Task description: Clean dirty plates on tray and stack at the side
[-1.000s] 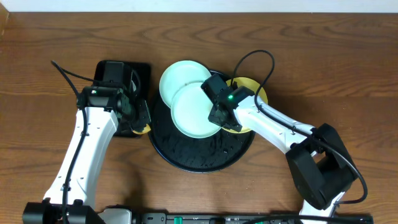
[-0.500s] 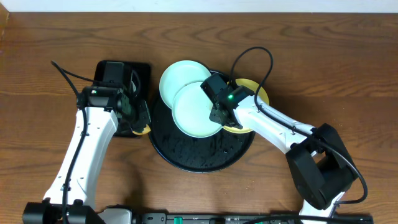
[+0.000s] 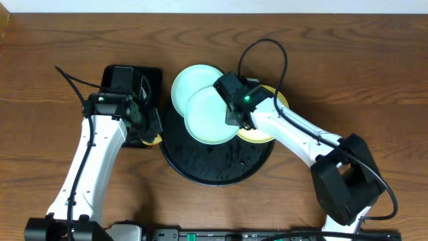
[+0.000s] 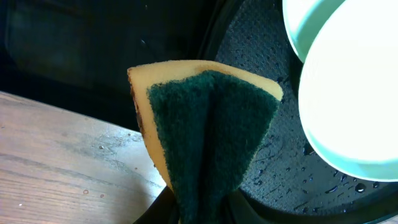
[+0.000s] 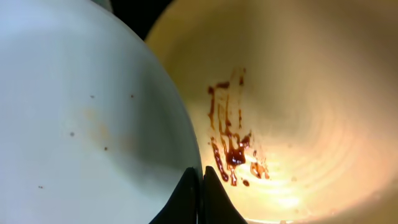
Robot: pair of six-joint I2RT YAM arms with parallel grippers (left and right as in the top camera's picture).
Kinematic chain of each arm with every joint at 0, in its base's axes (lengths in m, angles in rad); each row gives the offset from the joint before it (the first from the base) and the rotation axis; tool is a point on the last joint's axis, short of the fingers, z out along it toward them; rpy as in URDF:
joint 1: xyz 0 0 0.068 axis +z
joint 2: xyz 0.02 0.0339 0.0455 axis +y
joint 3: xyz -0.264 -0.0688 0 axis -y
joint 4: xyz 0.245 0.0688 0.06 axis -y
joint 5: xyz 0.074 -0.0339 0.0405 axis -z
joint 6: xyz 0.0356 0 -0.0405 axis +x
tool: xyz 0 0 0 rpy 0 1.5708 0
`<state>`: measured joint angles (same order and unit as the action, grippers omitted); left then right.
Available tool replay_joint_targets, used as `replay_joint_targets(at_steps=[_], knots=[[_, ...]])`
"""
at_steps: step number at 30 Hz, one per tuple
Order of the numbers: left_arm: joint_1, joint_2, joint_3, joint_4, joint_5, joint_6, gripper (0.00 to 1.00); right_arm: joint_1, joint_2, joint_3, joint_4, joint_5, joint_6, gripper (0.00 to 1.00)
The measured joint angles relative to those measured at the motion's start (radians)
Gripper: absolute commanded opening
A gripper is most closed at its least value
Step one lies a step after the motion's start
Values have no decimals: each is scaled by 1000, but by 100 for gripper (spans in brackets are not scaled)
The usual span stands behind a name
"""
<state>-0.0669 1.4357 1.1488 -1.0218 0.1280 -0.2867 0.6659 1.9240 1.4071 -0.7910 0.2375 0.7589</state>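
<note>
My right gripper (image 5: pixel 200 185) pinches near mint plate (image 3: pixel 208 115) by its rim only; risk: slips onto smeared yellow plate (image 5: pixel 298 93). Left gripper (image 3: pixel 151 131) clamps sponge (image 4: pixel 205 124).

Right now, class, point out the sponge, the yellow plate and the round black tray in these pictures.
sponge (image 4: pixel 208 134), left wrist view, on its green scouring face.
yellow plate (image 5: pixel 298 93), right wrist view, on the bare inside right of the brown smear.
round black tray (image 3: pixel 214 164), overhead view, on its bare floor.
</note>
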Motion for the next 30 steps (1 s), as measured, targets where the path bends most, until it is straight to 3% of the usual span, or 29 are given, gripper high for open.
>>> replay_joint_targets(at_steps=[30], knots=[[0, 0, 0, 16, 0, 0, 17, 3, 0, 233, -86, 165, -233, 2]])
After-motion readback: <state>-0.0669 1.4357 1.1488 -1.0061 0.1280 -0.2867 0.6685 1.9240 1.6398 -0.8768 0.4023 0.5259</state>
